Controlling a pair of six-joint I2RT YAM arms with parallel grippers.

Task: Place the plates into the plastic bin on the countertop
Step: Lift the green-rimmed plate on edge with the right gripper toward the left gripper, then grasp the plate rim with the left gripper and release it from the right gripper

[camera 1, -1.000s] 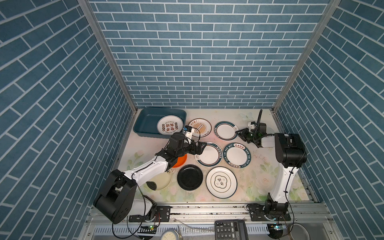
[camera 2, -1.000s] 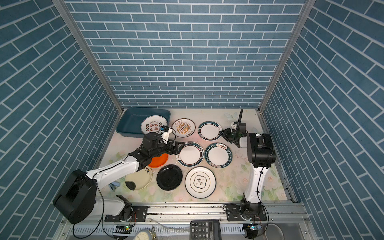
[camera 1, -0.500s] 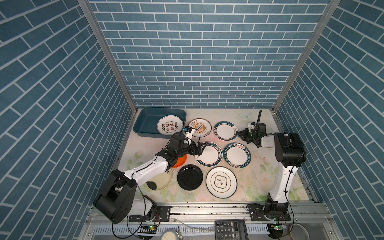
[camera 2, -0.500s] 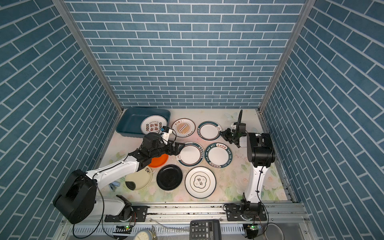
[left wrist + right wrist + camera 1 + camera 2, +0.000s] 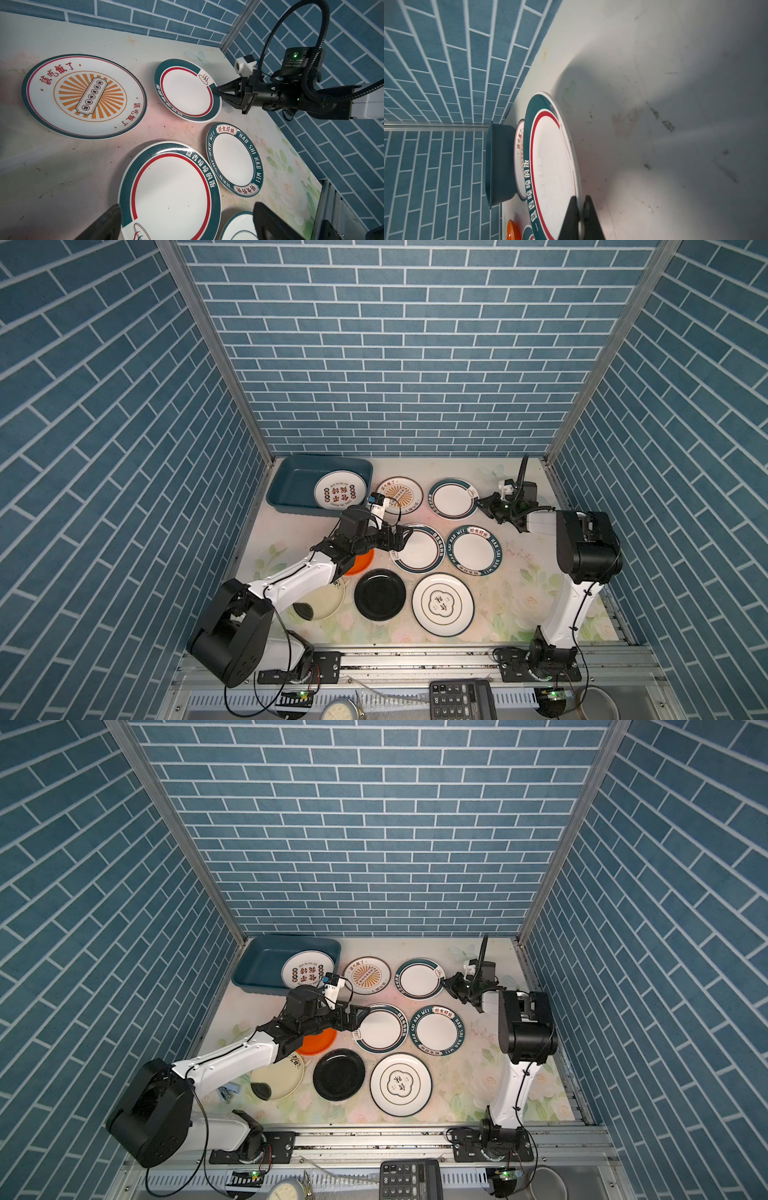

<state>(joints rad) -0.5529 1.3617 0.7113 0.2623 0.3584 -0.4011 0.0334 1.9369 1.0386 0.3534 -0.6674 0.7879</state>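
My right gripper (image 5: 482, 502) is shut on the rim of a teal-rimmed plate (image 5: 452, 498) at the back right. The right wrist view shows the pinch (image 5: 579, 207) on that plate (image 5: 552, 162), as does the left wrist view (image 5: 216, 90). My left gripper (image 5: 405, 536) stands open well above the near edge of a larger teal-rimmed plate (image 5: 419, 549), its fingers (image 5: 108, 224) straddling the plate (image 5: 170, 193). The plastic bin (image 5: 291, 485) at the back left holds one lettered plate (image 5: 340, 494). On the countertop (image 5: 519, 585) lie the sunburst (image 5: 400, 495), lettered-rim (image 5: 476, 549), black (image 5: 380, 594), orange (image 5: 362, 562), cream (image 5: 328, 601) and emblem (image 5: 443, 604) plates.
Blue brick walls close in the back and both sides. A grey metal rail (image 5: 415, 659) runs along the front, with a calculator (image 5: 461, 699), a dial-faced disc (image 5: 340, 711) and a metal bowl (image 5: 598, 703) below it. The left arm hides part of the orange and cream plates.
My right gripper's jaws have closed the last bit onto the plate's rim. The left arm has barely moved and its gripper stays open.
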